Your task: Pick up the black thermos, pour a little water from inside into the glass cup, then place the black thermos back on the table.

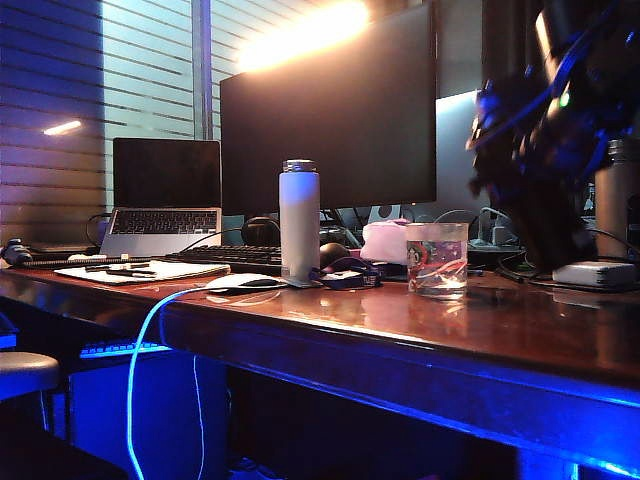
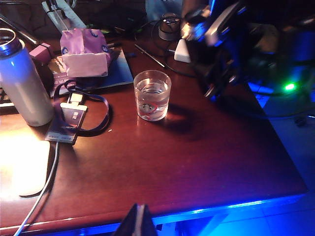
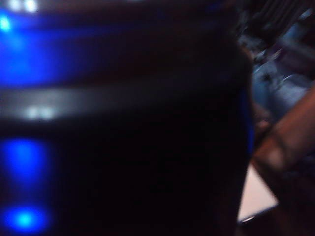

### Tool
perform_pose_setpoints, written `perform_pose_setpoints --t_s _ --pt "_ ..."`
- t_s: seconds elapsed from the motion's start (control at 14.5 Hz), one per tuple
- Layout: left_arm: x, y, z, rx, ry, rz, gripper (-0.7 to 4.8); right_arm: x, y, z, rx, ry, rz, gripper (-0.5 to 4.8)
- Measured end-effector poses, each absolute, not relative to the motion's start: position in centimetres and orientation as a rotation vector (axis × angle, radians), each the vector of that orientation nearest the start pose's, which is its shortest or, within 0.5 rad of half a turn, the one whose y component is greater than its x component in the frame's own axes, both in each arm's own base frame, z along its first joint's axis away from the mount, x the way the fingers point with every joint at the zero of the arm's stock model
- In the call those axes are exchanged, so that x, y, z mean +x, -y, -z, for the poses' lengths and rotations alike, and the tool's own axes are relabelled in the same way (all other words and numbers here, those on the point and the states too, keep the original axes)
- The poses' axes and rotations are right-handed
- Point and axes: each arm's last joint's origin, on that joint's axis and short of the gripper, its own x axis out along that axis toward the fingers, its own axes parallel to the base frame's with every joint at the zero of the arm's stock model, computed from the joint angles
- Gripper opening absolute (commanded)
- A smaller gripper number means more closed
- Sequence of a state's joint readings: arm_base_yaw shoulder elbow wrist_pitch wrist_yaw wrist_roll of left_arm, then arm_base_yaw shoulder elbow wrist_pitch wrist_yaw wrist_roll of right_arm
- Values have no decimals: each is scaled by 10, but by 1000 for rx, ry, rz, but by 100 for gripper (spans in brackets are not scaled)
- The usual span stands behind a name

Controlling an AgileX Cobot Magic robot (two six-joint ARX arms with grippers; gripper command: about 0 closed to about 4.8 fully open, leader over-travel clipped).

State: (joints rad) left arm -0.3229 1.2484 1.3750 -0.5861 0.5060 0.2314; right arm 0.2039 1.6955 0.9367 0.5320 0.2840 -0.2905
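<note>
My right tool (image 1: 545, 150) is up at the upper right of the exterior view, blurry, wrapped around the tall matte black thermos (image 3: 123, 147), whose dark body fills the right wrist view, so it's clamped on that. The short clear glass cup with the red-and-green print (image 1: 437, 260) sits on the glossy reddish-brown wooden table (image 1: 400, 330) with some water in it, lower left of the thermos. My left tool (image 2: 139, 221) pokes in at the bottom edge of the left wrist view, tips together, well apart from the cup. A slim white bottle with a silver cap (image 1: 299, 220) stands left of the cup.
</note>
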Motion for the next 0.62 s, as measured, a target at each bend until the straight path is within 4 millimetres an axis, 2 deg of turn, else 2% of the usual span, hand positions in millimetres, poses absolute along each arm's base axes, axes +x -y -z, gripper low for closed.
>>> perform_pose_setpoints --t_s 0.21,0.62 --pt "238 94 -404 172 -367 863 -3 371 -69 -212 -420 -262 34 21" --pt "238 94 -404 172 -359 863 -3 393 -73 -219 -554 -281 18 22"
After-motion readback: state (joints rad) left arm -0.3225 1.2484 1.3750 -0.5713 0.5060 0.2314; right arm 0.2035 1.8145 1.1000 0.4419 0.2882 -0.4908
